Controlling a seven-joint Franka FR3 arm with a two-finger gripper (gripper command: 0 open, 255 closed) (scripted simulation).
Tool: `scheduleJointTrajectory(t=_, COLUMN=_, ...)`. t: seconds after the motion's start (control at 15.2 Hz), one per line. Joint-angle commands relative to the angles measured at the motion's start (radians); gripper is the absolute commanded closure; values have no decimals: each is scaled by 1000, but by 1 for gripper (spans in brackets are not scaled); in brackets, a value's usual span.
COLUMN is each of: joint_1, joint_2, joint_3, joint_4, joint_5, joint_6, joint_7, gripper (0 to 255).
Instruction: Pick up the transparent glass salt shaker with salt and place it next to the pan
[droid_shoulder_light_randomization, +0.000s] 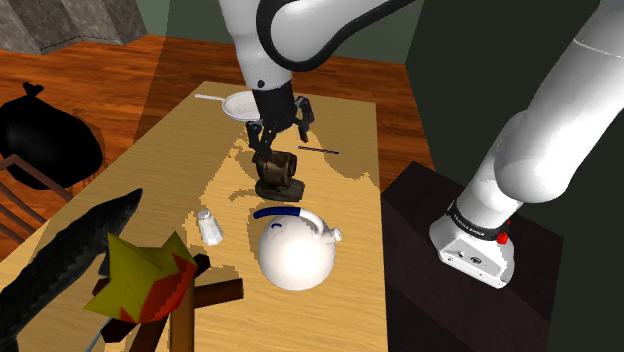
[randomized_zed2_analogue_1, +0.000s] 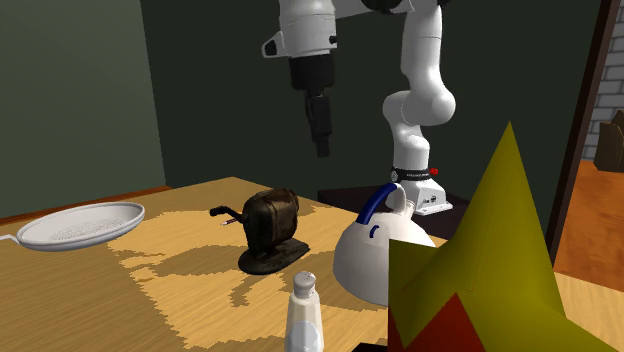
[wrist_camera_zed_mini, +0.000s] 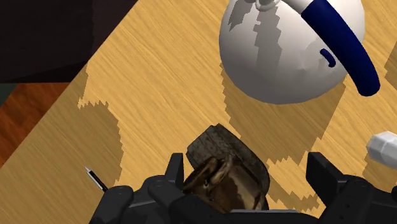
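The clear salt shaker (droid_shoulder_light_randomization: 209, 226) with a pale cap stands upright on the wooden table (droid_shoulder_light_randomization: 160, 190), beside a white kettle (droid_shoulder_light_randomization: 293, 250). It also appears as the shaker (randomized_zed2_analogue_1: 303, 312) near the second exterior view's bottom edge and as the shaker (wrist_camera_zed_mini: 385, 147) off to one side of the fingers. The white pan (droid_shoulder_light_randomization: 238, 104) lies at the table's far end, seen again as the pan (randomized_zed2_analogue_1: 80, 223). My gripper (droid_shoulder_light_randomization: 282, 135) hangs open and empty well above a dark brown object (droid_shoulder_light_randomization: 278, 172); in the second exterior view the gripper (randomized_zed2_analogue_1: 321, 140) is clearly above that object (randomized_zed2_analogue_1: 270, 230). Through the wrist camera the gripper (wrist_camera_zed_mini: 248, 184) straddles it without contact.
The kettle (wrist_camera_zed_mini: 286, 51) with a blue handle stands between the shaker and the stand. A thin dark pen (droid_shoulder_light_randomization: 320, 150) lies near the pan. A yellow and red shape (droid_shoulder_light_randomization: 140, 280) on a wooden post rises at the near corner. A black bag (droid_shoulder_light_randomization: 45, 135) sits on the floor.
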Motion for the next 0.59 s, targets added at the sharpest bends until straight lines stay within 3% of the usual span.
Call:
scheduleJointTrajectory(t=0.0, joint_1=17, joint_2=90, joint_3=16, joint_4=70, joint_5=-33, joint_6=4, joint_7=55, gripper=0)
scheduleJointTrajectory(t=0.53, joint_1=141, joint_2=426, joint_3=22, joint_4=385, joint_5=-158, joint_6=-29, joint_7=227, gripper=0)
